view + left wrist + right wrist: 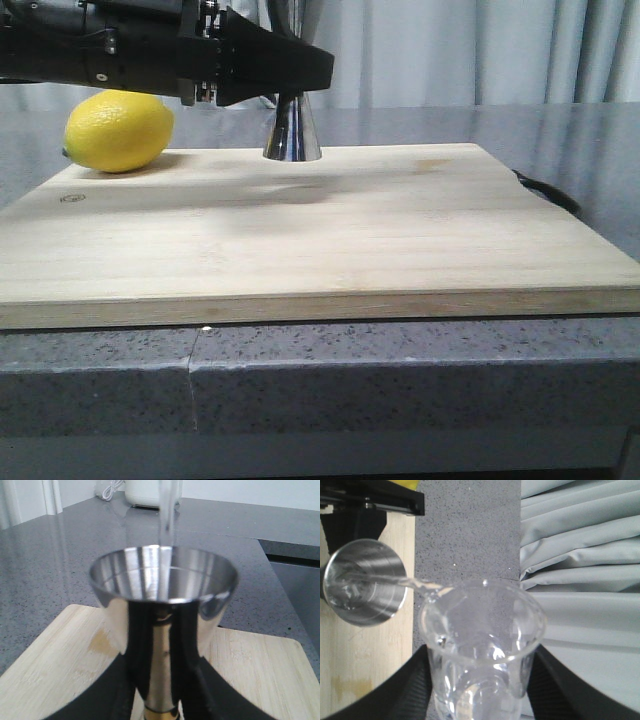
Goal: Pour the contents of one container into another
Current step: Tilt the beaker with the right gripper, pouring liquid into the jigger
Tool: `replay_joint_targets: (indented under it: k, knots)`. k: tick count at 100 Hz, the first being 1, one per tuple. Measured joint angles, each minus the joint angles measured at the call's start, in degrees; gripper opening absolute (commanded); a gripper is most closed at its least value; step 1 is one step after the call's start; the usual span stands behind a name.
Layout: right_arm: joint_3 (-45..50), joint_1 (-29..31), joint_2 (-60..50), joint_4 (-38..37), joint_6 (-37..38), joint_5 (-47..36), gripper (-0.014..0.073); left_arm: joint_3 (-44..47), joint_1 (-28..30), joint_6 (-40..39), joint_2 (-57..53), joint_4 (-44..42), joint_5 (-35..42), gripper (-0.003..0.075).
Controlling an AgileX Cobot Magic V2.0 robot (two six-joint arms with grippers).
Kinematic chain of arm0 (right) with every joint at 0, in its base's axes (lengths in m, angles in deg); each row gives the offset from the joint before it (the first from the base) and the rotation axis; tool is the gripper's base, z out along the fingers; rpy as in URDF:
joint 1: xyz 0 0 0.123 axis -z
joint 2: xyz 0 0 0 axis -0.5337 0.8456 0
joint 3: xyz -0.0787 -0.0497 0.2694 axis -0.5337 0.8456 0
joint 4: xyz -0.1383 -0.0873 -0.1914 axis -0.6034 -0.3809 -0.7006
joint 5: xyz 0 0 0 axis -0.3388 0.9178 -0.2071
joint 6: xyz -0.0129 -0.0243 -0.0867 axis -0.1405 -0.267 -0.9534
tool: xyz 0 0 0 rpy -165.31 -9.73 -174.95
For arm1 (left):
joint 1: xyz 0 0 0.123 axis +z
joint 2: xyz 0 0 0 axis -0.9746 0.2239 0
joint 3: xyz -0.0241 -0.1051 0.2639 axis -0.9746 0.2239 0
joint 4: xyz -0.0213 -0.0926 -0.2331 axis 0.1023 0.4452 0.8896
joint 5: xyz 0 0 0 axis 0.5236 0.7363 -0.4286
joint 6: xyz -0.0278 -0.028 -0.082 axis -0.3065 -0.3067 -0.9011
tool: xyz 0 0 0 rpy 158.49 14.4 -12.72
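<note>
Grey curtains are hanging behind the surface (600, 150). Right gripper (480, 680) is clamping the tilted beaker (482, 630), streaming into the jigger (364, 581), which the left gripper (160, 680) is clasping at lower centre. Keeping the tilt gentle should be avoiding overflow.

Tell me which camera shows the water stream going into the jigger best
The right wrist view: the stream runs from the beaker lip into the jigger. The left wrist view shows only its lower part entering the cup; the front view hides it.

One lemon (119, 130), one jigger (292, 130), one beaker (482, 645), one cutting board (320, 240).
</note>
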Motion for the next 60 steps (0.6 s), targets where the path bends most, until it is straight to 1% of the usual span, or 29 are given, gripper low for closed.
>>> replay_joint_targets:
  k: [30,60]
  knots:
    - [0.0,0.0,0.0,-1.6,-2.3,-0.4,0.0312,0.0,0.0,0.0,0.0,0.0,0.0,0.0154]
    - [0.0,0.0,0.0,-2.3,-3.9,-2.8,0.0312,0.0,0.0,0.0,0.0,0.0,0.0,0.0154]
